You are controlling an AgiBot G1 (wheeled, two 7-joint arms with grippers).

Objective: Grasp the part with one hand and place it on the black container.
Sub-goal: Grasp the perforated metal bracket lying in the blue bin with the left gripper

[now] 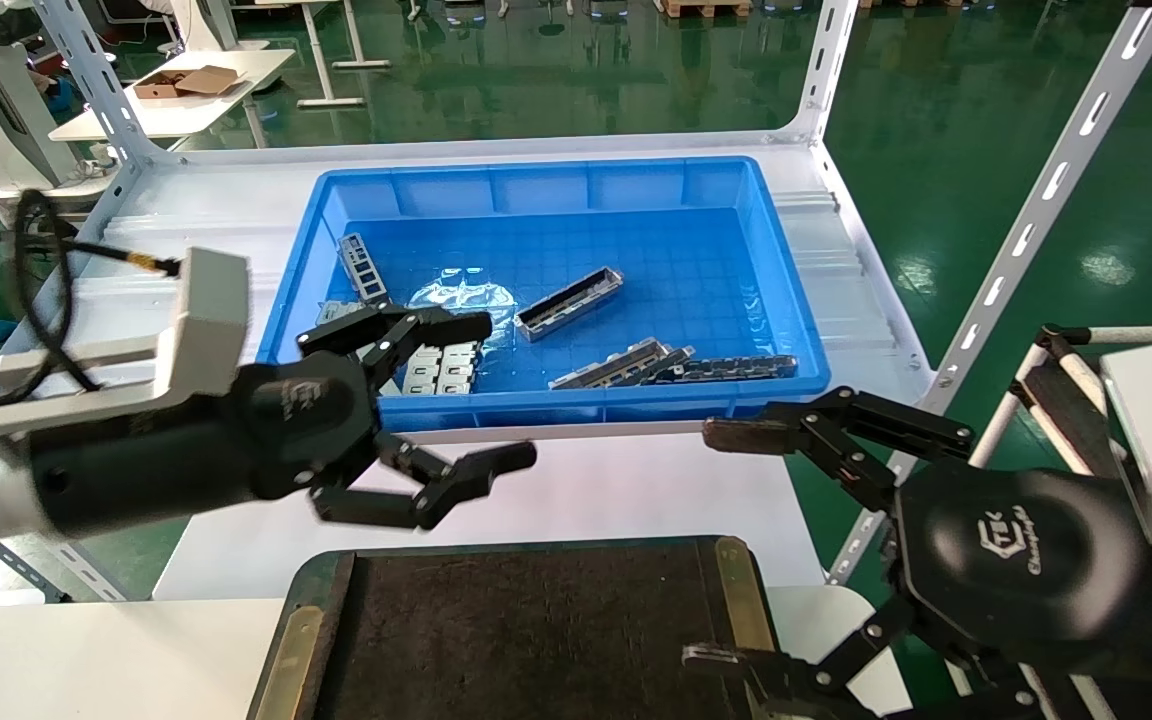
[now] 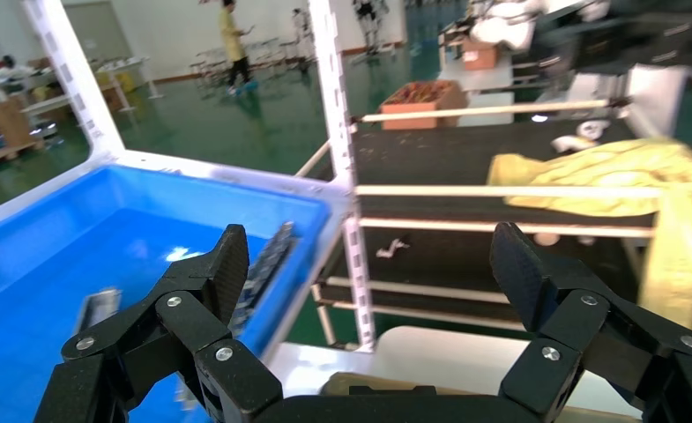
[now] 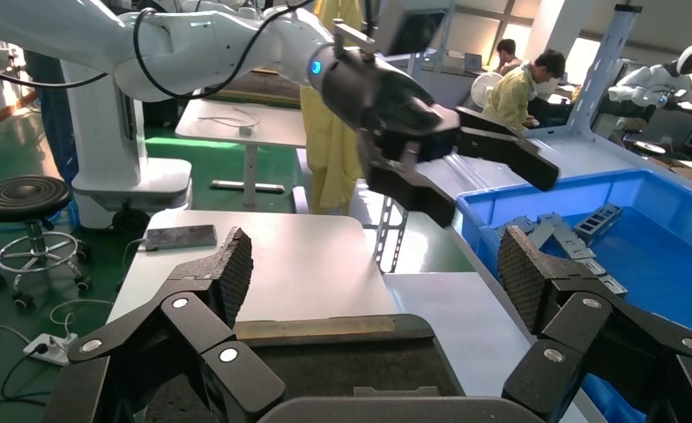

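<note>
The part (image 1: 570,303), a grey open-topped metal channel, lies at an angle in the middle of the blue bin (image 1: 576,170). My left gripper (image 1: 501,392) is open and empty. It hovers over the bin's near-left rim, short of the part. In its wrist view the left gripper (image 2: 373,264) has wide-spread jaws with nothing between them. The black container (image 1: 516,640) lies at the near edge, below both grippers. My right gripper (image 1: 716,546) is open and empty at the container's right edge. In its wrist view the right gripper (image 3: 377,264) is above the container (image 3: 342,361).
The bin also holds flat silver slotted plates (image 1: 436,365), a dark ladder-slotted bar (image 1: 726,368) and more channels (image 1: 626,362). White slotted rack posts (image 1: 1026,220) flank the shelf. A white table (image 3: 280,256) lies beside the container.
</note>
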